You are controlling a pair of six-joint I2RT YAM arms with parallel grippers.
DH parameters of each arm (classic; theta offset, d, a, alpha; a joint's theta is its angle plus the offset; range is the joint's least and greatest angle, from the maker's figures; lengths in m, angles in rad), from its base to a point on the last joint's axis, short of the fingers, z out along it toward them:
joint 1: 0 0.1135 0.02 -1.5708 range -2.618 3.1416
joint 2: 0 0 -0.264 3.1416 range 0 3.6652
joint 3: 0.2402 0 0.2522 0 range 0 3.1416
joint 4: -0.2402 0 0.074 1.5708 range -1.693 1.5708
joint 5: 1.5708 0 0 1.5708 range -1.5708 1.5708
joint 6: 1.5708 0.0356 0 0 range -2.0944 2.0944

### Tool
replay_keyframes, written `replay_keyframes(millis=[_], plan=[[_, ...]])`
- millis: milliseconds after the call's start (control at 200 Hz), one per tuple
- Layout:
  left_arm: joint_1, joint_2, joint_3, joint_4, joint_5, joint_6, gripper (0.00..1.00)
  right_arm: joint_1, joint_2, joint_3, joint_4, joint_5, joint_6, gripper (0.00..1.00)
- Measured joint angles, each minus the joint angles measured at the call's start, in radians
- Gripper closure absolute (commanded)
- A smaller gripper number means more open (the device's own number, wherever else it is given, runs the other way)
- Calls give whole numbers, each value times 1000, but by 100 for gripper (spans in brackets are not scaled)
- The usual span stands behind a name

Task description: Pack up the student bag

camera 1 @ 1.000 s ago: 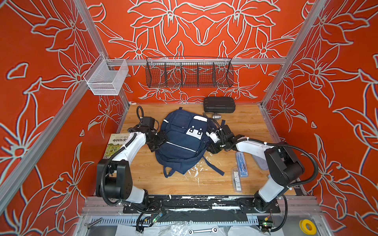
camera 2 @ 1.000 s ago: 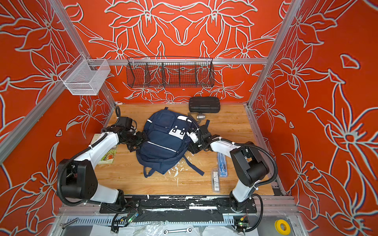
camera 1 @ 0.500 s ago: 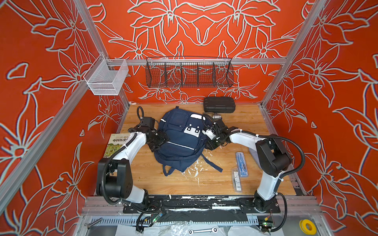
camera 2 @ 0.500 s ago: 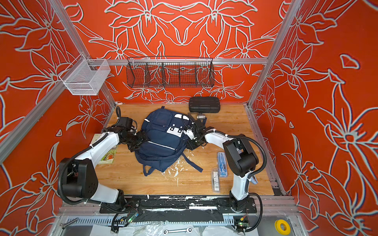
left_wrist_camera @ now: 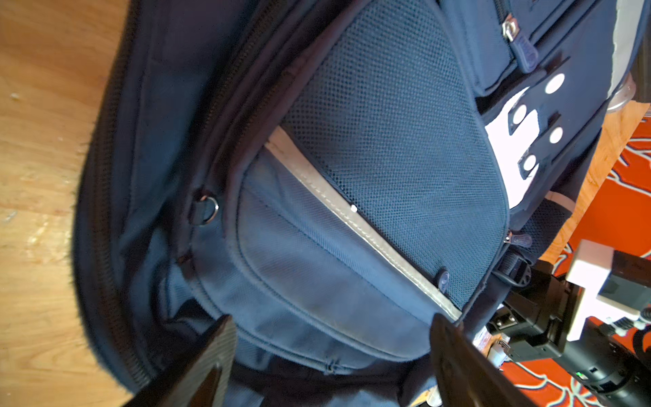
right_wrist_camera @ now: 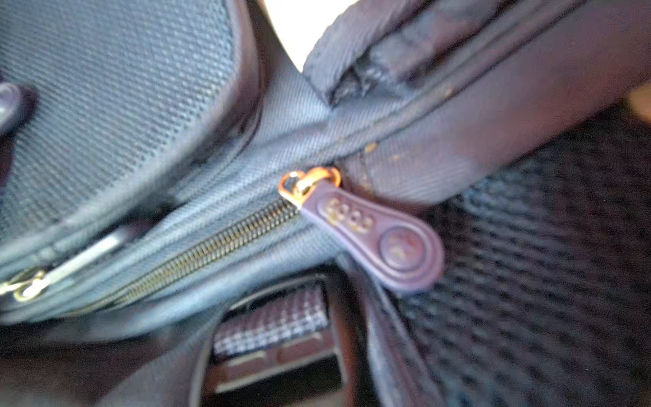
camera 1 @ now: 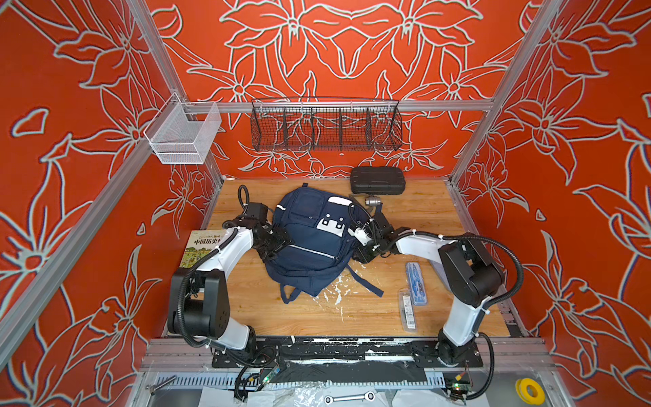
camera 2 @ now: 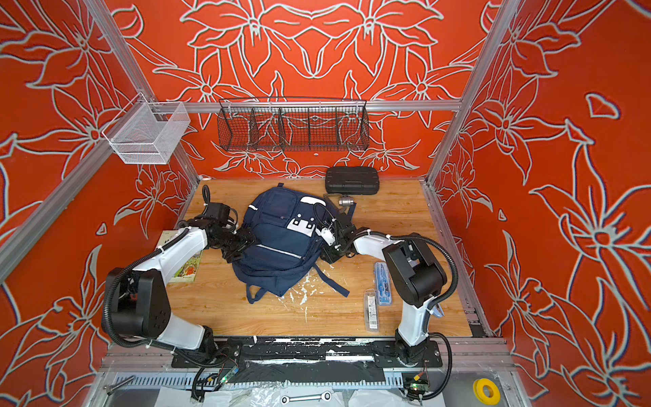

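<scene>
Bag (camera 1: 310, 243) lies front-up at mid-table (camera 1: 440, 218), top toward back wall, slightly skewed; white patch (camera 1: 331, 225) w/ dark squares faces up; straps (camera 1: 364, 283) trail toward front edge, beside white flecks (camera 1: 334, 294) on the wood; L gripper (camera 1: 274, 244) sits against bag's left side and R gripper (camera 1: 361, 248) against its right side, so bag lies between them in both top views; left wrist view: fingers (left_wrist_camera: 211, 356) spread wide, i.e. released, w/ bag's lower front pocket and grey stripe (left_wrist_camera: 352, 215) just beyond the tips; right wrist view: blurred close-up of a zip w/ dark rubber pull (right_wrist_camera: 380, 239) on a brass-toned slider, mesh side pocket (right_wrist_camera: 546, 264) next to it; R gripper's own fingers not clearly shown there or from above, so cannot tell whether clenched or released, nor whether it has hold of anything; black case (camera 1: 377, 180) rests by back wall, right of bag's top; small metal cylinder (camera 1: 372, 202) between case and bag; book (camera 1: 202, 246) at left table edge, partly under L arm; blue pencil box (camera 1: 415, 283) and clear pack (camera 1: 408, 310) lie side by side at right, near R arm; black wire basket (camera 1: 326, 125) hangs on back rail; white mesh basket (camera 1: 183, 137) at left corner
</scene>
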Motion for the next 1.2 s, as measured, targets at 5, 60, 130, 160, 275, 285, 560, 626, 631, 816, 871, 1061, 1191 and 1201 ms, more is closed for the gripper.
replay_keyframes(millis=[5, 60, 130, 160, 275, 285, 560, 626, 631, 816, 871, 1061, 1191, 1201], plan=[[0, 0, -1, 0, 0, 0, 14, 0, 0, -1, 2, 0, 1, 63], [-3, 0, -7, 1, 0, 0, 15, 0, -3, -12, 19, -1, -1, 67], [-9, 0, -11, 2, 0, 0, 15, 0, -12, -29, 34, -3, -2, 73], [-11, 0, -11, 2, 0, 0, 15, 0, -17, -37, 37, -5, -1, 76], [-23, 0, -11, 4, -4, -4, 16, 0, -45, -75, 37, -23, 8, 89], [-24, 0, -11, 4, -5, -4, 16, 0, -48, -79, 37, -24, 11, 90], [-172, 35, 153, -32, -92, 7, 16, 2, -123, -105, 8, -79, 16, 100], [-218, 68, 232, -40, -121, 20, 15, 2, -139, -105, 2, -89, 13, 100], [-221, 71, 236, -40, -122, 22, 15, 2, -140, -105, 2, -90, 13, 100], [-313, 201, 406, -49, -144, 50, 15, 2, -146, -111, -5, -62, 32, 77], [-325, 227, 413, -47, -139, 50, 15, 2, -146, -129, 18, -46, 50, 69], [-332, 270, 422, -50, -116, 45, 15, 2, -132, -192, 116, -18, 102, 59], [-333, 295, 460, -50, -109, 45, 15, 4, -100, -193, 214, -10, 123, 57], [-334, 297, 463, -50, -109, 46, 15, 4, -98, -194, 223, -10, 126, 57]])
